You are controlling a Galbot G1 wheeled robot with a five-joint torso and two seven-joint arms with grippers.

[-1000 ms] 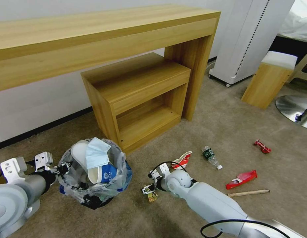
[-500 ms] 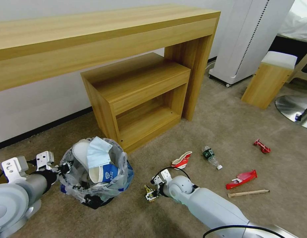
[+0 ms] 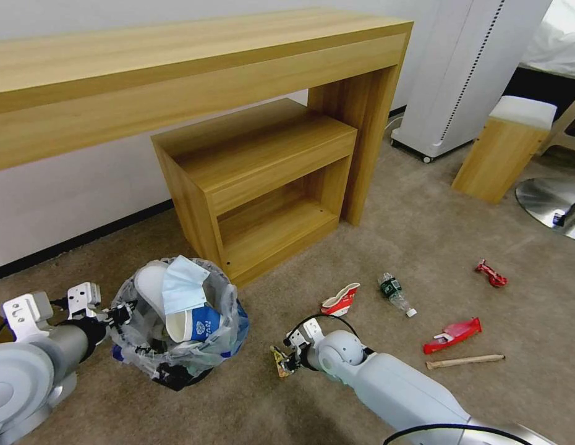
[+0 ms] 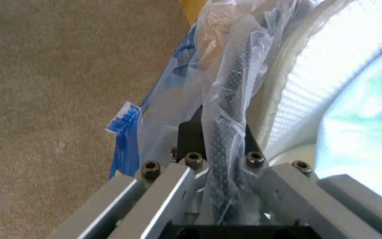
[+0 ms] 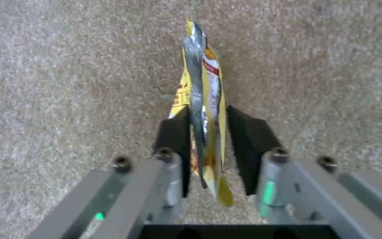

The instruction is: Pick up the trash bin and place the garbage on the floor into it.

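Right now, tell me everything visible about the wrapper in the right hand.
The wrapper is a thin, flattened yellow foil packet with red and white print and a silvery creased edge. It stands on edge between the right hand's two black fingers, just above the carpet. The head view shows it to the right of the trash bin.
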